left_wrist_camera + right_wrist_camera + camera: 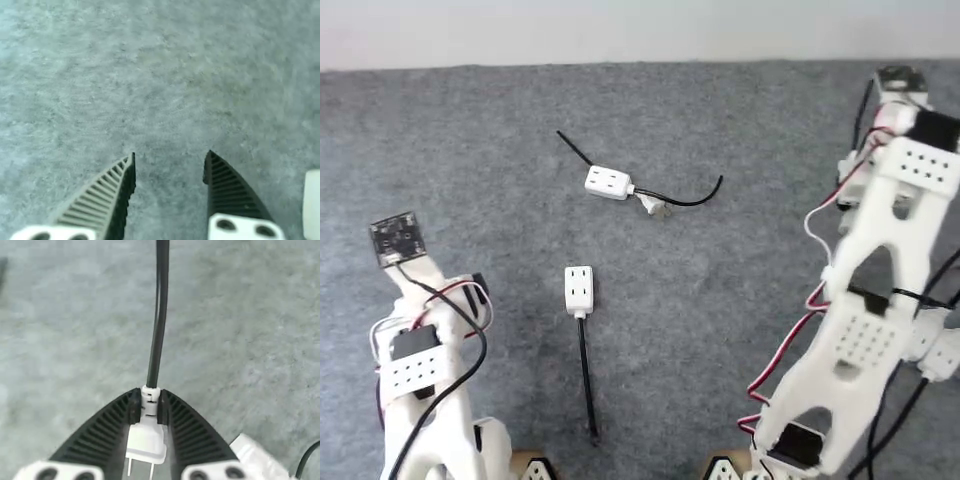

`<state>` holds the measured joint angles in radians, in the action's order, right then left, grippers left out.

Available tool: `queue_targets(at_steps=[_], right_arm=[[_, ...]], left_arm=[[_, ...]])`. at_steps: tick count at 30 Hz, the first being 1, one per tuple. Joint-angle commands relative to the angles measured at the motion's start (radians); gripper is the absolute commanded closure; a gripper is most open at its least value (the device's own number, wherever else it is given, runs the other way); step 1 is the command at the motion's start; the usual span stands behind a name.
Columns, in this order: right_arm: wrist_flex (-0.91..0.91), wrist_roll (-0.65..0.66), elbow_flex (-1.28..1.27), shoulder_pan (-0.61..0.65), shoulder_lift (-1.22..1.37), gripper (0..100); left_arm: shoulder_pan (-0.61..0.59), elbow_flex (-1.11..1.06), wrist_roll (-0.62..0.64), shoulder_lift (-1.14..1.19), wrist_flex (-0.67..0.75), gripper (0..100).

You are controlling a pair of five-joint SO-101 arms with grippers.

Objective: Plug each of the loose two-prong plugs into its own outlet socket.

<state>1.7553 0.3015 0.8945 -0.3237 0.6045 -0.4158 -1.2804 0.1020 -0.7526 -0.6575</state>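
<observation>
Clamped in my right gripper (pixel 147 395) is a white two-prong plug (pixel 146 440), its black cord (pixel 159 315) running away over the grey mat (pixel 150 75). My left gripper (pixel 171 155) hangs open to one side of the near outlet block (pixel 579 287). Beyond that block lies a second outlet block (pixel 607 183), a second plug (pixel 655 207) at its end.

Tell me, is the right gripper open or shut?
Shut on the white plug: the right gripper's fingers press against both its sides.

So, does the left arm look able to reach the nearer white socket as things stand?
Probably yes: its hand is open and empty, and only bare mat lies between it and that socket, with no cord across the way.
</observation>
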Motion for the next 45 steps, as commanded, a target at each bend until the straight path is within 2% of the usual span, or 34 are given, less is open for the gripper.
queue_targets(at_steps=[1, 6, 12, 17, 22, 25, 27, 32, 37, 41, 45], right_arm=[[0.042, -0.032, -0.130, 0.073, -0.283, 99.1], [0.041, -0.038, -0.302, 0.199, -0.542, 99.1], [0.039, -0.055, -0.499, 0.374, -0.760, 99.1], [0.038, -0.043, -0.611, 0.524, -0.908, 99.1], [0.031, 0.025, -0.743, 0.750, -1.015, 99.1], [-0.054, 0.032, -0.861, 0.843, -1.041, 99.1], [-0.142, 0.032, -0.941, 0.857, -1.040, 99.1], [-0.348, 0.032, -1.117, 0.871, -1.021, 99.1], [-0.447, 0.020, -1.237, 0.972, -1.032, 99.1], [-0.461, -0.017, -1.264, 1.041, -1.090, 99.1], [-0.453, -0.026, -1.269, 1.046, -1.138, 99.1]], left_arm=[[0.023, 0.028, -0.035, -0.011, -0.015, 80], [0.031, 0.028, -0.037, -0.011, -0.014, 92], [0.089, 0.013, -0.046, -0.011, -0.014, 93], [0.135, 0.058, -0.129, 0.080, -0.052, 94], [0.163, 0.196, -0.222, 0.301, -0.132, 93], [0.207, 0.229, -0.351, 0.339, -0.186, 93], [0.221, 0.206, -0.427, 0.304, -0.201, 93], [0.275, 0.058, -0.473, 0.095, -0.169, 93], [0.330, -0.050, -0.519, -0.106, -0.178, 93], [0.347, -0.016, -0.540, -0.041, -0.189, 93], [0.344, 0.091, -0.540, 0.150, -0.195, 93]])
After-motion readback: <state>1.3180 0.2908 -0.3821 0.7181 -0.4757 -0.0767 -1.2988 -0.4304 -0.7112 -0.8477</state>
